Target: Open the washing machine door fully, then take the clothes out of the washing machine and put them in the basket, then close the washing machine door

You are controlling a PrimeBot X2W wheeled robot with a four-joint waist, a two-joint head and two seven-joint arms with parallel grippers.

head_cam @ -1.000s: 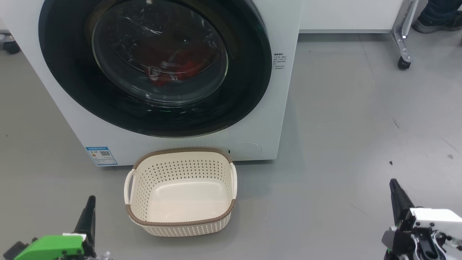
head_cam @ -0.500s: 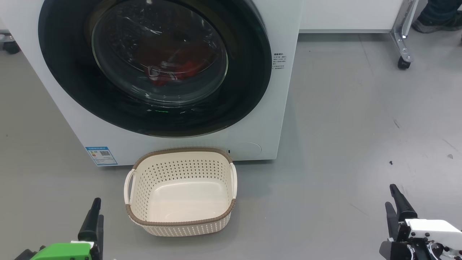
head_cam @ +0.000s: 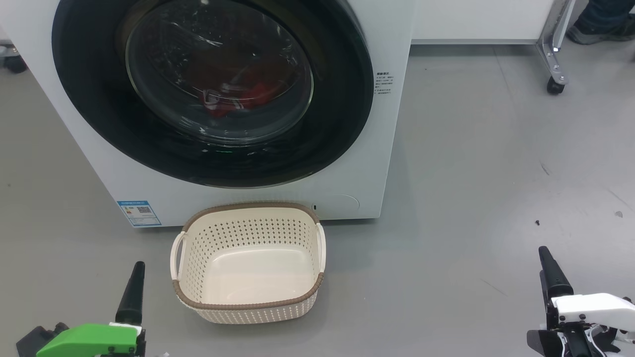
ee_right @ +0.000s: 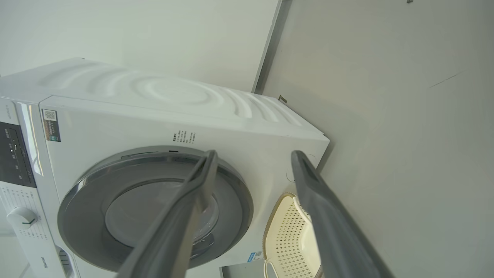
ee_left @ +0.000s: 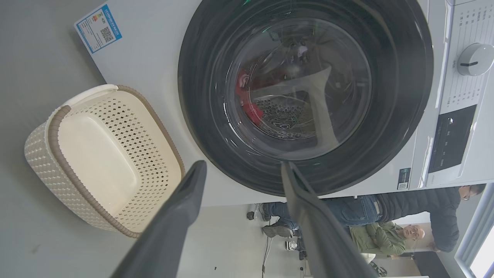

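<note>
**At washer front: door closed, laundry inside, basket bare**

Inside washing machine, behind closed washing machine door: clothes, red w/ white bits, low in drum, seen thru glass bowl. On grey floor just in front of machine, below door: basket, upright, holding nothing.

Hard to read: clothes dim & warped by glare on glass, can't count pieces. Top of machine & door cut off by upper edge of head view. Of each gripper there, one dark finger at a bottom corner, rest cut by frame. In left wrist view, dial on control panel, and people beyond machine, partly cut off.

Left gripper: fingers spread wide, gripping nothing, touching nothing, pointed toward door, apart from basket. Right gripper: likewise spread wide, nothing between fingers, off to right above floor, well apart from basket & machine.
</note>
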